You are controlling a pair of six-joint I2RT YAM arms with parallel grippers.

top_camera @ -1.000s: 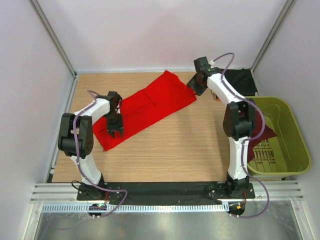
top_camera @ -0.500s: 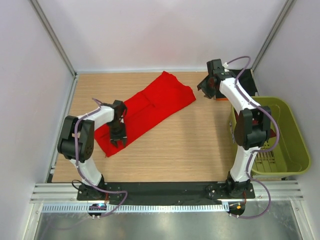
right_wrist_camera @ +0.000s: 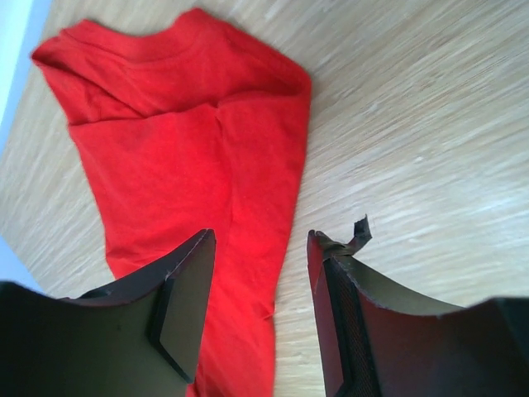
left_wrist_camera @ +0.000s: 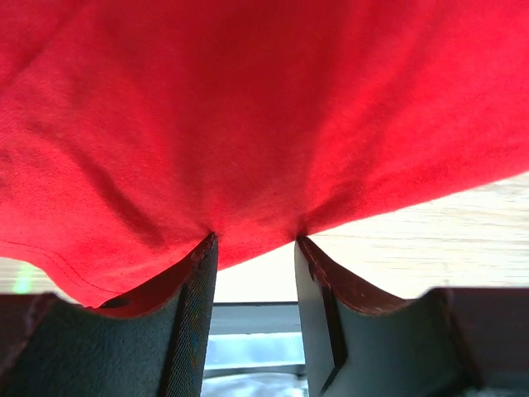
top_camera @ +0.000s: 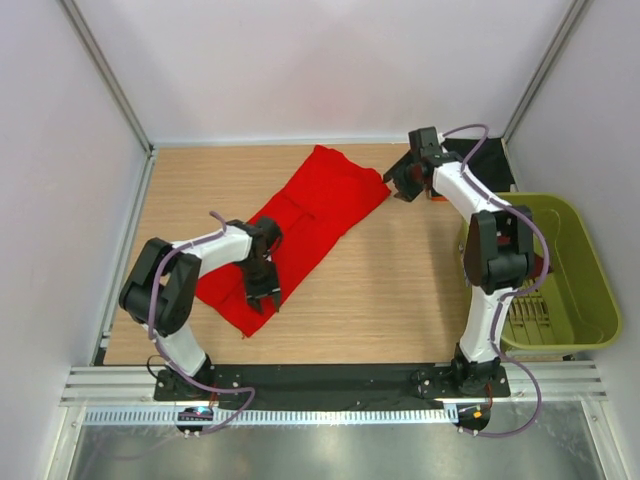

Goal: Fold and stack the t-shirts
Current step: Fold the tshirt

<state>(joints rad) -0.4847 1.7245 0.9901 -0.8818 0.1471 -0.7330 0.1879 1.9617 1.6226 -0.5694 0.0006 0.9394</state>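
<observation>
Two robot arms work a bright red t-shirt (top_camera: pixel 310 205) on a wooden table (top_camera: pixel 400 290), midway through a run of garments to be folded and stacked. The shirt lies as a long narrow strip, apparently already folded lengthwise. Its hem end bunches against the tips of the left gripper (top_camera: pixel 263 298), and its collar end lies just beyond and below the right gripper (right_wrist_camera: pixel 259 238).

In the left wrist view the left fingers (left_wrist_camera: pixel 190 314) stand parted, tips pressed into puckered cloth at the hem. Daylight shows in the gap between them and nothing appears clamped. The right fingers (right_wrist_camera: pixel 178 306) are also spread wide and empty, hovering clear of the cloth with bare wood under one tip.

By the look of it, the step in hand is straightening the strip before the crosswise fold. The next move would call for a firm pinch on the hem, taking both layers, and a lift that carries it over toward the collar. The right fingers could steady the far end so the strip does not slide or twist.

An olive-green basket (top_camera: pixel 602 275) sits beside the right arm, well away from either set of fingers. It holds a dark maroon shirt (top_camera: pixel 537 268), partly hidden by the arm. A black shirt (top_camera: pixel 487 158) lies folded flat outside the basket, behind the right gripper. A folded stack has been started.
</observation>
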